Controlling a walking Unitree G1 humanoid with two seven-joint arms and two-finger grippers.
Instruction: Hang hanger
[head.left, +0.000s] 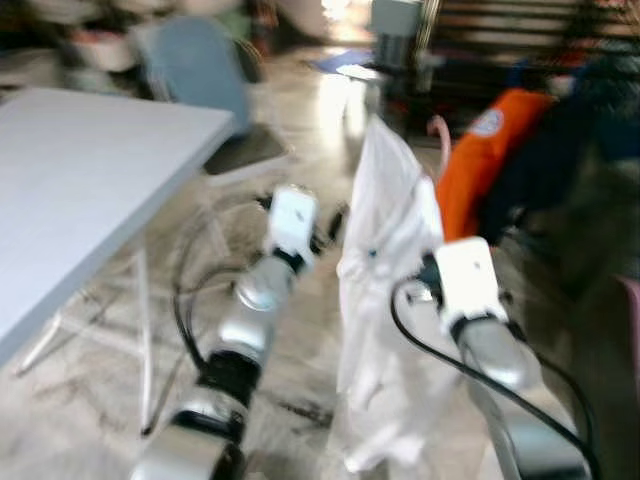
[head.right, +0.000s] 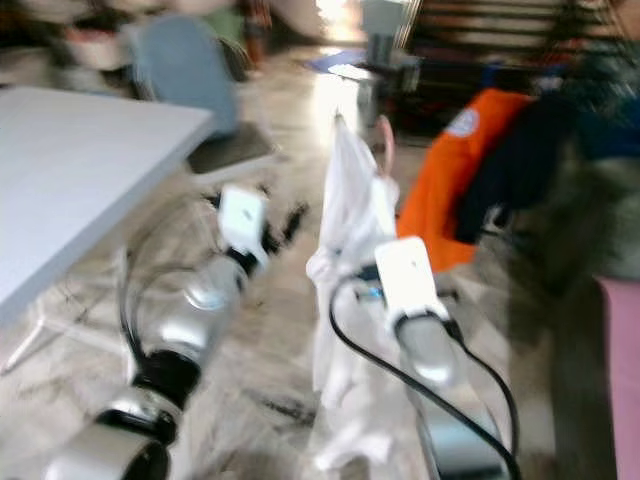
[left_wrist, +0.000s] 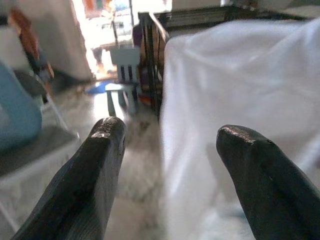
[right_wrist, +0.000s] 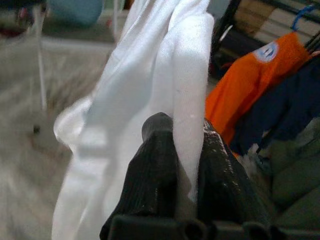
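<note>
Marble-patterned floor (head.left: 300, 390) and a cluttered room form the blurred background. Right pincer (right_wrist: 186, 150), its fingers clamped on a fold of the white garment (head.left: 385, 300), holds the cloth raised ahead of the robot; the right arm reaches forward and upward. The garment hangs with its long axis vertical, peak uppermost; a hanger is inside, its pink hook showing. Left pincer (left_wrist: 172, 145), fingers spread apart and holding nothing, sits just beside the garment, left arm extended forward. Beyond hang an orange garment (head.left: 490, 160) with an unreadable round emblem and dark clothes (head.left: 560, 150). A white desk (head.left: 80, 180) stands to the left.
</note>
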